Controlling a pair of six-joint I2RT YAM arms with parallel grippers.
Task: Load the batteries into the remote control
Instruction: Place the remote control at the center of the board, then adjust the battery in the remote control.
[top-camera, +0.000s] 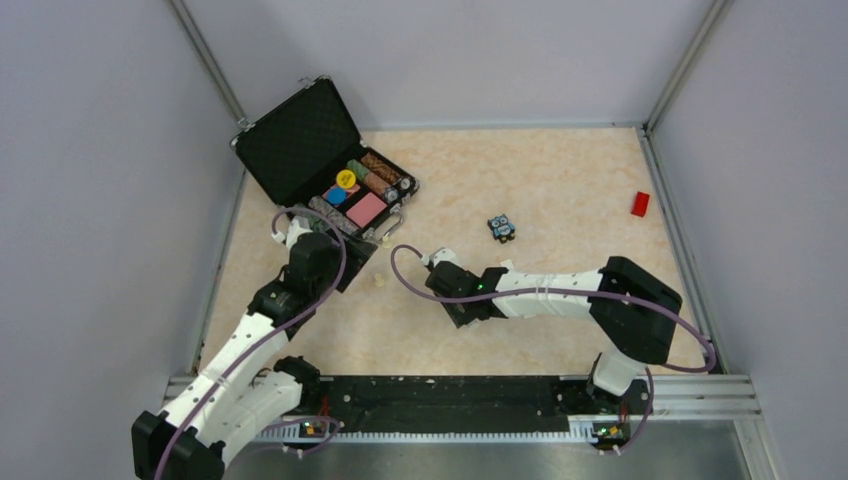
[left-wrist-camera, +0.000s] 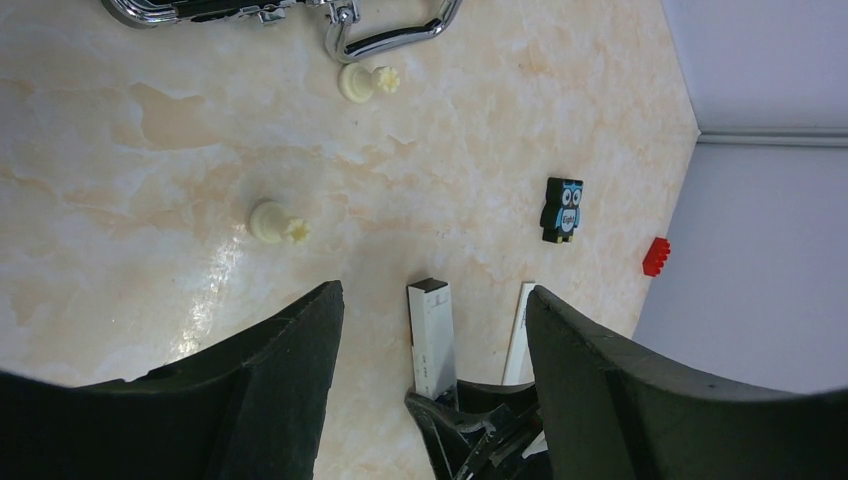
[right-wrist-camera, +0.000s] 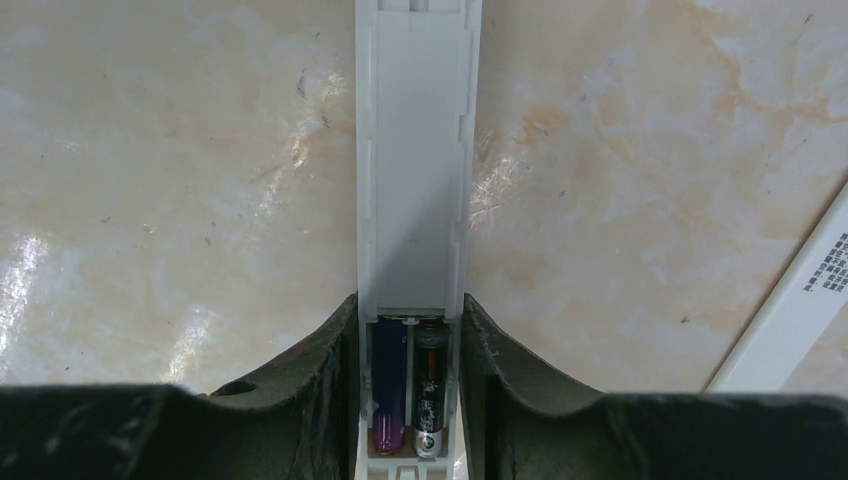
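Sitting side by side in the open bay at the gripped end of the remote control (right-wrist-camera: 415, 180), the batteries (right-wrist-camera: 388, 390) lie lengthwise, one purple, one black. Both look seated, so the loading proper seems done; the bay is uncovered.

Right jaws are clenched on the remote's two long edges at the bay. They pin it flat on the tabletop (top-camera: 560, 180) near the middle, just ahead of the right arm, presumably to steady it for closing.

The long axis runs straight out from those jaws. In the left wrist view the dark end points roughly toward the far side, with the bay end back at the jaws.

A thin white strip (left-wrist-camera: 520, 330) lies just beside the remote on its right, roughly parallel. It is likely the bay cover, but I cannot confirm that.

Left jaws are released, wide apart and empty, hanging over the tabletop to the left and facing the remote.

An owl gadget (left-wrist-camera: 563, 210) and a red block (left-wrist-camera: 656, 256) sit further right, apart from all this.
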